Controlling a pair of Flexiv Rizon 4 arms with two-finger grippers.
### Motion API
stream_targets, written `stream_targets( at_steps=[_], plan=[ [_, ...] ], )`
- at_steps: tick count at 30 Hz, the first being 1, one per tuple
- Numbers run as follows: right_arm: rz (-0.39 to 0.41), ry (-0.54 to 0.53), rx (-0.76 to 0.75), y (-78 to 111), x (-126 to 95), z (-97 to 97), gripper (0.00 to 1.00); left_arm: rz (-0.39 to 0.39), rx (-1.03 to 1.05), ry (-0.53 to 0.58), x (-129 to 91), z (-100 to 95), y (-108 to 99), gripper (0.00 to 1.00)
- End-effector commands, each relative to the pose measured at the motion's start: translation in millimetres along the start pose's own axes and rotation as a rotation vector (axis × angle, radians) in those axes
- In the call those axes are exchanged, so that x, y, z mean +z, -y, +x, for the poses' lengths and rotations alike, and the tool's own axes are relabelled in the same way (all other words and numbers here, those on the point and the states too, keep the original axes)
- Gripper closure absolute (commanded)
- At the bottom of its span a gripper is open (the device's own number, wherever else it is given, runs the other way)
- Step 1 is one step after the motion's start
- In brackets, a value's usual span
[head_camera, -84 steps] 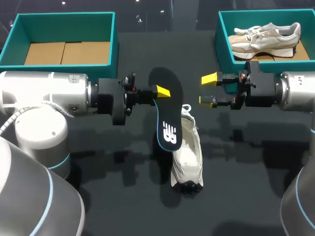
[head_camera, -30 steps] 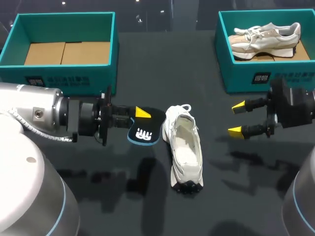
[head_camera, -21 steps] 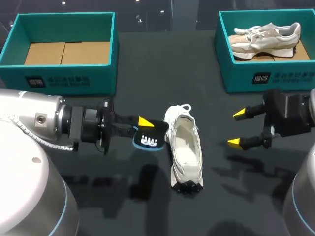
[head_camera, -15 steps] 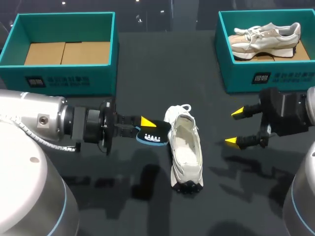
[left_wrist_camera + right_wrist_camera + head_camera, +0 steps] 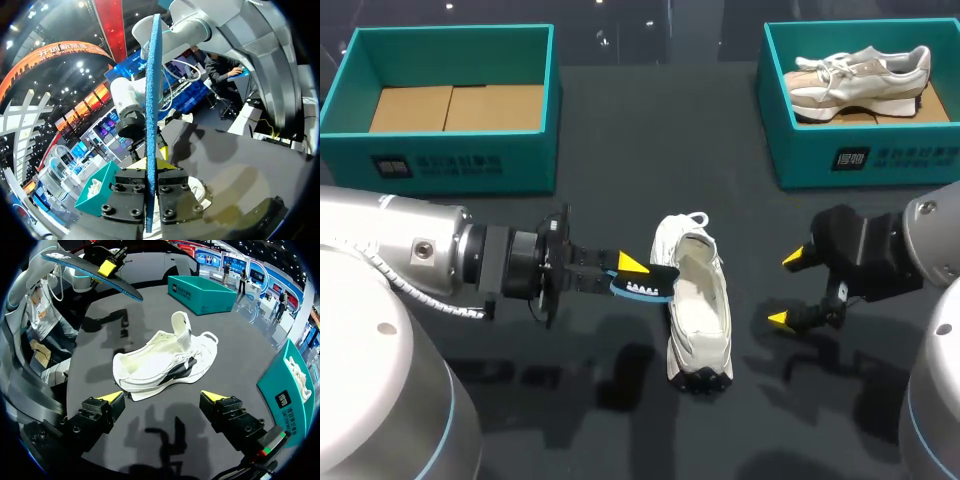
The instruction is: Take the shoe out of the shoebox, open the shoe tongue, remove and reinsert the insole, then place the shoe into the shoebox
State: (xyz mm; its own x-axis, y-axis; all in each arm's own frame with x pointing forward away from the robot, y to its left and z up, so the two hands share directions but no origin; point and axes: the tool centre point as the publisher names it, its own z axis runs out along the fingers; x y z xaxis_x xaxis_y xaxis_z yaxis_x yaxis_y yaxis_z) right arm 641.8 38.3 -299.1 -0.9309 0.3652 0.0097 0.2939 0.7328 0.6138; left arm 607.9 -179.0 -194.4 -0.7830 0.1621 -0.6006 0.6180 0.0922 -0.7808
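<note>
White shoe (image 5: pixel 698 310); black insole (image 5: pixel 648 284), blue edge.

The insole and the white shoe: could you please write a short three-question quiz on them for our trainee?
1. True or false: the left gripper is shut on the insole.
2. How does the white shoe sit? A: on its side. B: upright on its sole on the table, between the two grippers. C: lifted by the right arm.
3. Fill in: the right gripper holds nothing, and its fingers are ___.

Key: 1 true; 2 B; 3 open.
</note>
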Motion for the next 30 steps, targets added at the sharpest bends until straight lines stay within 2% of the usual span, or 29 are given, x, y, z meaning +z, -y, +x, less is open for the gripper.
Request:
stream_targets(
  at_steps=[1, 6, 8, 18, 20, 30],
  plan=[
    [0.029, 0.014, -0.004, 1.5, 15, 6.3, 0.00, -0.001, -0.013, -0.006, 16, 7.1, -8, 1.00],
    [0.040, -0.009, -0.034, 11.1, 25, 10.7, 0.00, 0.018, -0.027, -0.006, 24, 14.8, -11, 1.00],
    [-0.007, -0.038, -0.049, 15.4, 26, 12.0, 0.00, 0.018, -0.027, -0.006, 24, 14.8, -11, 1.00],
    [-0.007, -0.038, -0.049, 15.4, 26, 12.0, 0.00, 0.018, -0.027, -0.006, 24, 14.8, -11, 1.00],
    [0.025, -0.058, -0.064, 12.7, 34, 12.7, 0.00, 0.011, -0.017, -0.023, 30, 17.3, -16, 1.00],
    [0.053, -0.122, -0.124, 6.6, 50, 13.1, 0.00, -0.005, 0.019, -0.074, 46, 22.6, -23, 1.00]
  ],
)
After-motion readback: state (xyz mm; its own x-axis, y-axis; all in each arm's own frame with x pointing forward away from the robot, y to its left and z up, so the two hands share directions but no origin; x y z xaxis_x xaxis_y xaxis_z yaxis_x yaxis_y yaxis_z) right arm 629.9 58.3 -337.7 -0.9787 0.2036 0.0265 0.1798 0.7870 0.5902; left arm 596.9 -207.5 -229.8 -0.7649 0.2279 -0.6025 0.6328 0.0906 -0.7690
